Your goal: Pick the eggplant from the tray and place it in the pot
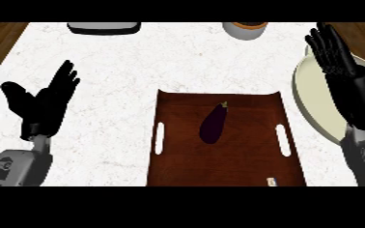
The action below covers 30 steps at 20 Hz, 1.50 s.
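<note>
One eggplant point(213, 123) lies near the middle of the brown tray point(185, 169) in front of me, stem end pointing away and tilted slightly right. Neither hand touches it. My left hand point(44, 102) rests over the white counter point(121, 67) well to the tray's left, fingers straight and spread, holding nothing. My right hand point(341, 65) is off to the right, above the rim of the pale pot point(308, 96), also flat and empty. The eggplant sits between the two, apart from both.
</note>
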### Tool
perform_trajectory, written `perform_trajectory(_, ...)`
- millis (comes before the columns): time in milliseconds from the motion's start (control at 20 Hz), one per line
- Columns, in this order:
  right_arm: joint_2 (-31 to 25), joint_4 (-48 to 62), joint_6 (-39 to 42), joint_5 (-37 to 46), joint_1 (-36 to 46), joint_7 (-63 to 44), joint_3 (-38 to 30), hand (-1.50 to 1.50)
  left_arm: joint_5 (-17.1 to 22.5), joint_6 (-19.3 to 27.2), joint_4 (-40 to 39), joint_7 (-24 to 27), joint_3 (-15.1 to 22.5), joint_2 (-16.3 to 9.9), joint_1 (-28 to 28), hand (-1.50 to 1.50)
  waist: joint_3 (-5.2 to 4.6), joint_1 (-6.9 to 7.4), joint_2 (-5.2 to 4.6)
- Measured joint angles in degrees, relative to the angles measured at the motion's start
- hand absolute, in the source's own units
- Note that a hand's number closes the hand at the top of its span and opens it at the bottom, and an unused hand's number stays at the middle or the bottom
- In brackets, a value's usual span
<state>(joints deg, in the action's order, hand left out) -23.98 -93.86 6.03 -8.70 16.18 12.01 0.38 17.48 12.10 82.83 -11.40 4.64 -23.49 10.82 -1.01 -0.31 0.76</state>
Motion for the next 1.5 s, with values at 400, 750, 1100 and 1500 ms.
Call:
perform_trajectory(400, -8.1, 12.5, 10.5, -4.1, 5.1, -5.0, -2.6, -1.5, -0.7, 0.6, 3.8, 5.8, -2.1, 1.1, 5.5, 0.0, 0.62, 1.56, -1.28)
perform_trajectory(750, -8.3, 25.1, 8.7, 8.9, 2.9, 9.4, 0.5, -1.5, -1.2, 0.5, 4.8, 9.7, -2.3, 4.1, 5.2, 0.0, 1.01, 1.18, -1.13)
perform_trajectory(1100, -11.0, 24.7, 11.4, 17.4, 4.6, 10.3, 5.0, -1.5, -1.9, -0.3, 3.1, 11.1, -3.8, 4.9, 5.6, 0.0, 0.99, 0.54, -0.84)
perform_trajectory(1500, -10.5, 16.2, 18.9, 22.9, 9.5, -6.2, 12.5, -1.5, -2.6, -0.5, 4.7, 10.5, -3.8, 5.6, 4.3, 0.0, 0.95, 0.52, -0.64)
